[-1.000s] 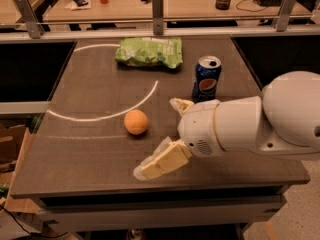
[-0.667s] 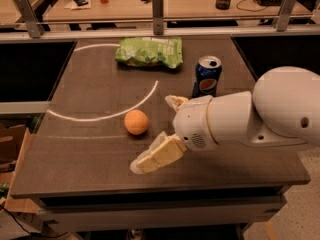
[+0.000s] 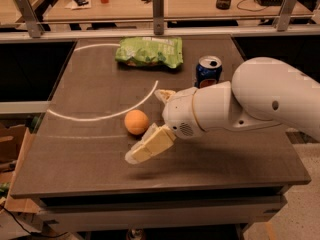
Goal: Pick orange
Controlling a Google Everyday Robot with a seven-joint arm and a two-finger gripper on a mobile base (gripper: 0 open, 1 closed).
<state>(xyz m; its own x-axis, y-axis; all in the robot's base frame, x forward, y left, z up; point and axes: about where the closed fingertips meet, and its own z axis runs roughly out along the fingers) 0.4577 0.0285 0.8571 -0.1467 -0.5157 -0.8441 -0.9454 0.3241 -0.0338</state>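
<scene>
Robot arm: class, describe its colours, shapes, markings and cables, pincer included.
The arm is made of smooth, rounded white shells with a few small dark dots; no cables show. The pincer, by the orange above the table, has flat, cream-coloured fingers on a white wrist bearing a dotted grille.

Nothing written could be read anywhere: no word, brand or number. The blue soda can stood just beyond the gripper and to its right, and whatever was printed on its side could not be made out. The green bag lay farther beyond the gripper and showed pale patches of print, but no legible word. The gripper hung low over the table with its fingers spread apart, the orange just beside it on the left. Neither carried lettering that could be read.
</scene>
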